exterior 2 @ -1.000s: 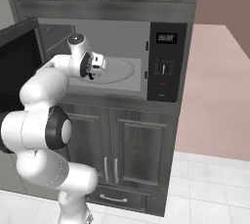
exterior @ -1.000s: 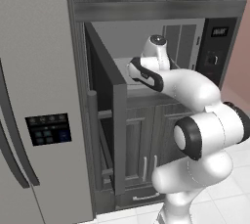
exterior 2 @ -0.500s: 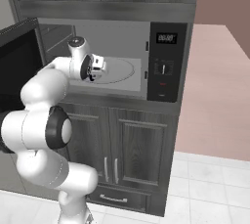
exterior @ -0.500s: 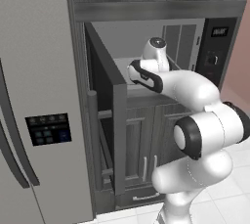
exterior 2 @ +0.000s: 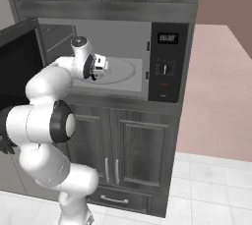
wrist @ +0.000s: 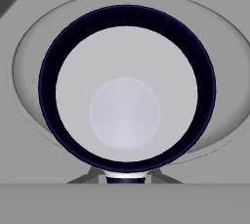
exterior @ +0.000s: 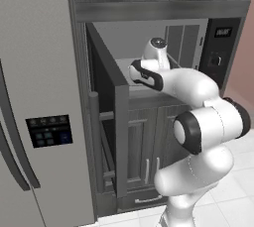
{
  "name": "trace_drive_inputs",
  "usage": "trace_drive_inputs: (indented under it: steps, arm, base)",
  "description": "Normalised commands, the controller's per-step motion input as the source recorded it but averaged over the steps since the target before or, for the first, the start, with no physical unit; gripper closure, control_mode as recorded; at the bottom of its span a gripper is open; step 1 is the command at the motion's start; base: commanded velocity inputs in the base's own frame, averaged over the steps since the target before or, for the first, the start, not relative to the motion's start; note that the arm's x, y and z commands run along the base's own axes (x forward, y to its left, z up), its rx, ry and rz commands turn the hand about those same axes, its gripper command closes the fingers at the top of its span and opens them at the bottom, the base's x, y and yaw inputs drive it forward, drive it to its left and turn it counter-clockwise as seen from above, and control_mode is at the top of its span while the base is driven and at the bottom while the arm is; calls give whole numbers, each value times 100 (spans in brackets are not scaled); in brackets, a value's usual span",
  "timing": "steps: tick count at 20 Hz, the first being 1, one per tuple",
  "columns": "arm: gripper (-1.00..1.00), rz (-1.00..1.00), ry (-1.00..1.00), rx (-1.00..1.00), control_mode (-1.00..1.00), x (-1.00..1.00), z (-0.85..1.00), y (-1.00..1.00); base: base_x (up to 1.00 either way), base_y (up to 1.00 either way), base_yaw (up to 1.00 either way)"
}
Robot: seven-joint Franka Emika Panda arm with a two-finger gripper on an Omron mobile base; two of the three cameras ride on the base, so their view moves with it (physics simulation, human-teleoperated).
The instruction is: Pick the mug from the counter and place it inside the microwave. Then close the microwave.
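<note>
While the end effector [exterior 2: 101, 65] sits inside the microwave [exterior 2: 123, 62] cavity, its jaws are clamped tight on the handle of the mug [wrist: 127, 88], which the hand view looks straight down into: dark blue rim, pale empty interior, the handle, below the rim's bottom edge, pinched between the fingertips [wrist: 83, 179]. Mug is over the turntable [wrist: 29, 47], roughly centred on it, slightly toward its near edge; can't tell from these views whether the base is touching the plate or just above it. In the right base view the wrist is over the left half of the turntable [exterior 2: 123, 71], well clear of the control panel [exterior 2: 167, 62]. Judgement: placing step, nearly done. Next move calls for confirming the mug is seated, opening the jaws, backing the hand straight out without tipping the mug, then swinging the door [exterior: 106, 117], which stands wide open at the left. Versus half a second and a second ago: arm pose almost unchanged, only a small creep of the wrist; base views unshifted, so the base is parked.
</note>
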Motion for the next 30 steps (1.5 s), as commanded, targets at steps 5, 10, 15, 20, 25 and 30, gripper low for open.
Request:
trace_drive_inputs:
  steps: [5, 10, 15, 20, 25, 30]
  arm:
    - [100, 0, 1, 0, -100, 20, -1, 0]
    - [100, 0, 1, 0, -100, 8, -7, 0]
    - [100, 0, 0, 0, -100, 1, -18, 0]
    - [100, 0, 0, 0, -100, 8, -15, 0]
    - [100, 0, 0, 0, -100, 12, -8, 0]
    - [100, 0, 0, 0, -100, 5, -1, 0]
  base:
    - [0, 0, 0]
    - [0, 0, 0]
    - [0, 0, 0]
    - [0, 0, 0]
    - [0, 0, 0]
    - [0, 0, 0]
